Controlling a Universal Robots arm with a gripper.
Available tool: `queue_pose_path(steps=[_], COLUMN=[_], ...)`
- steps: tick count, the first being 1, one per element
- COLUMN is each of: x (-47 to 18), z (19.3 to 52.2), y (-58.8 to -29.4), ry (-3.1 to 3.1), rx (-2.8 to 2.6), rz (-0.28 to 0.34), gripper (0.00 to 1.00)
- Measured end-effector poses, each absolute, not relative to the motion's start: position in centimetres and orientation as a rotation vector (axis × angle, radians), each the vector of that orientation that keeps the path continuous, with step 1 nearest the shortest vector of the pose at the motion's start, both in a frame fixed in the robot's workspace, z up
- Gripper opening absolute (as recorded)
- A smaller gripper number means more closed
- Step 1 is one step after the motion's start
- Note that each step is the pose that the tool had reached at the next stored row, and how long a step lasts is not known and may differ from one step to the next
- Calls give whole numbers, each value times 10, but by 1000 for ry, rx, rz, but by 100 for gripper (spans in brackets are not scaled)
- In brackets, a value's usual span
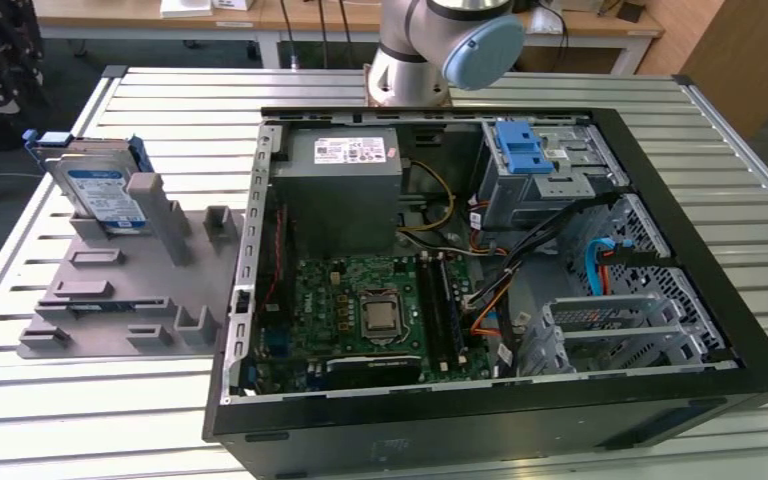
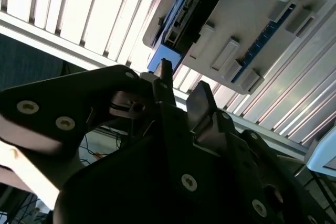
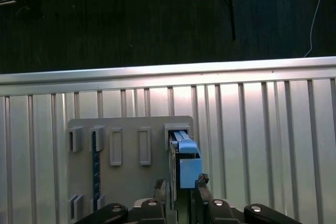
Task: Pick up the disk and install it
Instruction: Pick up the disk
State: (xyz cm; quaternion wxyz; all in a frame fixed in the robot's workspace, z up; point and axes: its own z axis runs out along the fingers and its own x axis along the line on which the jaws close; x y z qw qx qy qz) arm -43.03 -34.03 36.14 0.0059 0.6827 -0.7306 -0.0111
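The jaws of the gripper [image 3: 181,182] are released and nothing is held between them. In the first wrist view, the flat silver hard disk with its blue plastic bracket [image 3: 182,156] is seen directly beyond the jaw tips, in line with the gap between them. The disk stands on edge in a slot of the grey plastic holder plate [image 3: 126,187], which lies on the slatted metal counter [image 3: 252,145]. In the second wrist view the disk is seen clear of the jaw tips, so no contact is judged to have been made. The open black computer case [image 1: 491,430] lies on the same counter, beside the holder plate.

The step in hand is judged to be the approach for the pick-up. For a sound grasp:

- The gap is to be kept centred over the thin upper edge of the disk.
- The jaws are to be held parallel to the broad faces of the disk.
- The slot walls are to be kept clear, so that the holder plate is not clamped or lifted.
- The approach is to be made along the line of the slot, so that the disk is not tilted or jammed.
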Motion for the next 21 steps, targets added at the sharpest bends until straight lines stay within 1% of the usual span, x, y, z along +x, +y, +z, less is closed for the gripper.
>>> queue_pose_path(steps=[1, 3, 4, 6, 7, 8, 9, 10, 15, 21], x=[-430, -430, -430, -430, -430, -430, -430, -430, -430, -432], z=[361, 358, 357, 354, 352, 350, 348, 347, 342, 336], y=[-340, -339, -339, -339, -339, -339, -339, -339, -339, -337], ry=[-2286, -2284, -2283, -2283, -2283, -2283, -2284, -2284, -2290, -2290], rx=[2137, 2137, 2139, 2142, 2143, 2144, 2145, 2145, 2151, 2151], rz=[-33, -27, -24, -21, -19, -18, -18, -18, -31, -31], gripper=[35, 47, 47, 58, 58, 64, 64, 70, 70, 70])
